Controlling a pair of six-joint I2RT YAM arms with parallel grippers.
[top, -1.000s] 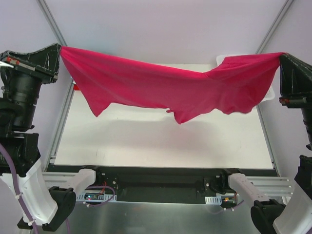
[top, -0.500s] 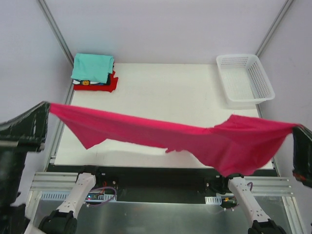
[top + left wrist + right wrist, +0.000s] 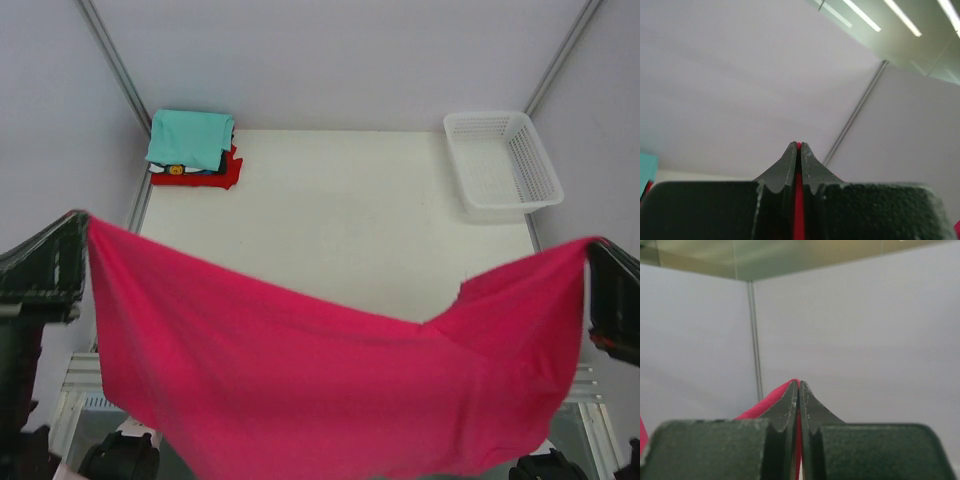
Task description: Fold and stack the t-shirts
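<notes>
A large magenta-pink t-shirt [image 3: 320, 390] hangs spread in the air close under the top camera, held by two corners. My left gripper [image 3: 82, 222] is shut on its left corner, and pink cloth [image 3: 798, 200] shows between the pinched fingers. At the right edge of the top view my right gripper [image 3: 592, 245] is shut on the other corner, with the pink cloth [image 3: 767, 401] coming out beside its tips. The sheet sags in the middle and hides the near table and both arm bases. A stack of folded t-shirts, teal one on top [image 3: 188, 138] and red below [image 3: 215, 176], lies at the table's far left corner.
A white plastic mesh basket [image 3: 500, 160] stands at the far right corner of the white table [image 3: 340, 220]. Pale walls and metal frame posts [image 3: 118, 75] enclose the table. Both wrist views look at the walls.
Both grippers have drawn the pink shirt toward the near edge. It now hangs as a wide sheet covering the arm bases, where before it was a narrow band.
</notes>
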